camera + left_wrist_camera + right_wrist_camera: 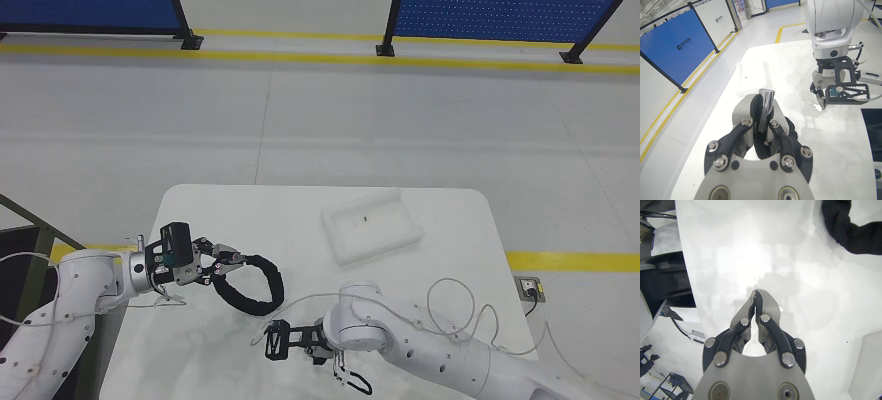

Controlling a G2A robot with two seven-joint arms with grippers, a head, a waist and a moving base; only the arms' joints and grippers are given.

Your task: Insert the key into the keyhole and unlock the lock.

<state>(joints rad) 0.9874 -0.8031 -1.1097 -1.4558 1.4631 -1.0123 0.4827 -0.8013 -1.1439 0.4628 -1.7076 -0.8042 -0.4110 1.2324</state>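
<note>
Left gripper: my left gripper (762, 111) is clamped on the lock (766, 100), whose chrome barrel pokes out past my fingertips, clear of the table (300, 210).
Cable: the lock's black cable (258, 292) curls in a loop just beyond that gripper, above the table's front half.
Right gripper: my right gripper (755, 294) is pinched tight on the key (813, 104), tips down at the tabletop near the front edge.
Key: silver, sticking out sideways from my fingertips, close to the cable loop but apart from the barrel.
Tray: a white tray (372, 226) lies toward the far side.
Writing: a blue panel (676, 55) carries a black logo with lettering.
</note>
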